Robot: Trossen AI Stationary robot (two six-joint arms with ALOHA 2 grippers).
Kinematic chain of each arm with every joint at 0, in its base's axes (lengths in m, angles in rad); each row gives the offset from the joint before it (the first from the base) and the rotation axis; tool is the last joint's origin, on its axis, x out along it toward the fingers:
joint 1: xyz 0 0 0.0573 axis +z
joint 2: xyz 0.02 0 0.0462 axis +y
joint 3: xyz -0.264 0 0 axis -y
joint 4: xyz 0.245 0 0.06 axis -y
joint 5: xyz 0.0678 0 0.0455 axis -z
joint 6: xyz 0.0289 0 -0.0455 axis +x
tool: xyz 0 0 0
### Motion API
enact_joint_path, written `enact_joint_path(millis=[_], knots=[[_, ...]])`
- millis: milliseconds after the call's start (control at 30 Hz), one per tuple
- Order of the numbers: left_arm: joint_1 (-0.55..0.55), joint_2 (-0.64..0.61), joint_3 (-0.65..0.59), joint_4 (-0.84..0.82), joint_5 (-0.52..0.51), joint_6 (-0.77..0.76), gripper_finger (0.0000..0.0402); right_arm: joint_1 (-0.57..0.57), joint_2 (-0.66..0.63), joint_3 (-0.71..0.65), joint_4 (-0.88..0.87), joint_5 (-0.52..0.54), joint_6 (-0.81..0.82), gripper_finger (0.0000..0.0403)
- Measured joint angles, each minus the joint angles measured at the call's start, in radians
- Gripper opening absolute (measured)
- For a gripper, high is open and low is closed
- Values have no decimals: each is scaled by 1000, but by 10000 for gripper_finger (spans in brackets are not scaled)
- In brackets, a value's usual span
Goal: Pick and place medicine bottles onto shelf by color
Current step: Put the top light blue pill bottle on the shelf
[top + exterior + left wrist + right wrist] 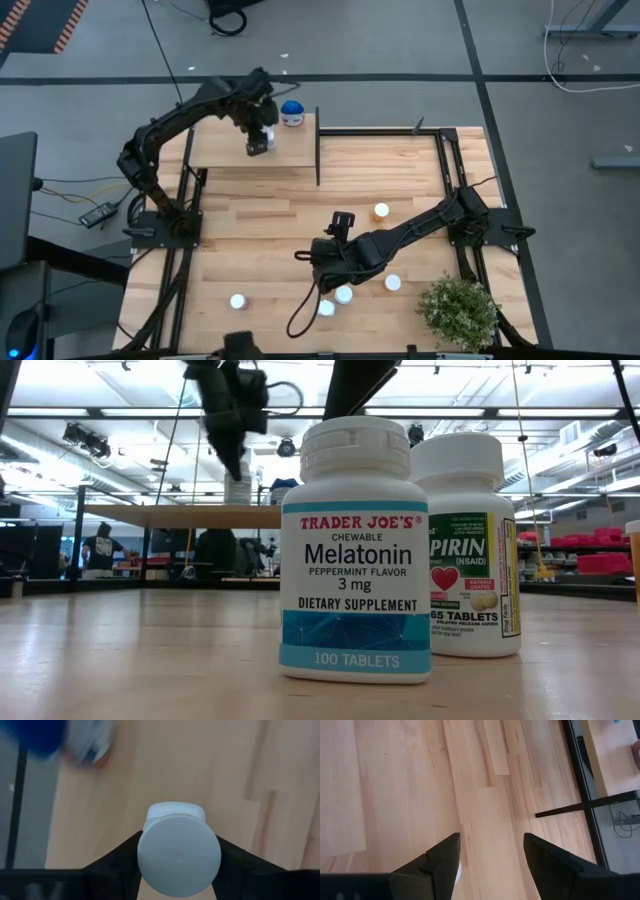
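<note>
Over the shelf: the left gripper (259,140) hangs above the shelf (225,155), fingers clamped on a white-capped bottle (178,849); in the left wrist view each dark finger presses one side of the round cap.
Bottle in hand: it sits above the board, near the blue-topped bottle (292,112) that already stands at the shelf's back edge. I cannot tell whether its base touches the wood yet.
How it should handle: small, rigid plastic, likely light; the smooth round wall could twist or slide between flat fingers, so a squeeze across the cap or just under it, centred, looks safest. Tall and narrow, it could tip if let go at a tilt.
Left arm pose: reaching from its base at the table's left, elbow bent, wrist turned down so the fingers point at the board.
Right arm pose: stretched low across the table (260,230) from the right side, the right gripper (343,222) pointing toward the middle, fingers parted and holding nothing; only bare planks show between them.
Still on the table: an orange bottle (381,211) just beyond the right gripper, and white-capped ones (343,294) near the front edge, beside the plant (458,310).
Up close at table level: a melatonin bottle (355,550) and an aspirin bottle (468,545) stand upright, side by side.
</note>
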Motion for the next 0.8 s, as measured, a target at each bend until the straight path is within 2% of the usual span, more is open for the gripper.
enact_joint_path(millis=[233,800], knots=[[-110,0,0,118,0,2,185,3,0,0,0,1,35,225],[-126,72,7,195,-4,-15,198,35,0,0,2,-18,69,225]])
